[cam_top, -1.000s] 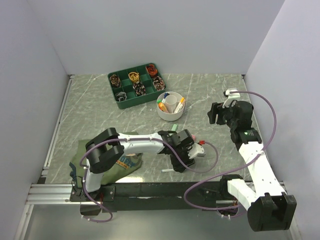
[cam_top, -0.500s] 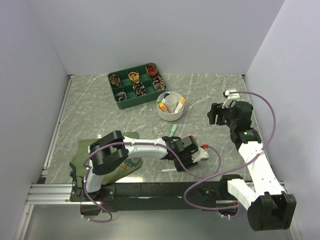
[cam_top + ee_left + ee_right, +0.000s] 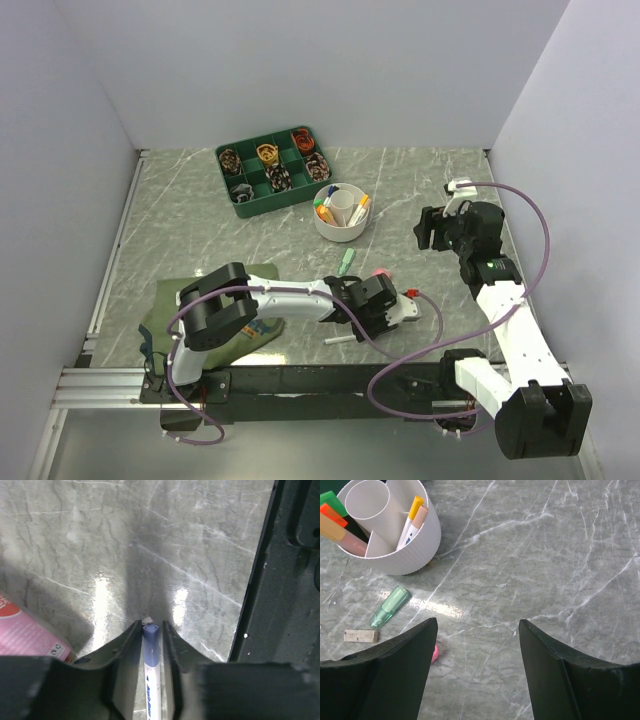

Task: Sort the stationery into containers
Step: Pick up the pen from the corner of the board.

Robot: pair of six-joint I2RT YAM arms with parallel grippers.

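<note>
Glossy marble-look table point(image 3: 200, 555), ribbed matt plastic cup point(image 3: 415, 555), smooth plastic pen point(image 3: 150, 652).

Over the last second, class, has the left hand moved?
Yes. Closed on the pen, the left hand shifted slightly right and away from the white cup.

Blue print on pen point(image 3: 151, 675): illegible

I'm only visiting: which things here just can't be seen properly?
Blue-capped pen: left wrist view, flanked by the fingers of the left hand and cut off by the bottom edge; print unreadable.
Pink labelled item: same view, cut by the left edge.
Pink blob: right wrist view, half behind a finger of the right hand.
Green tray contents: top view, too small to identify.
</note>
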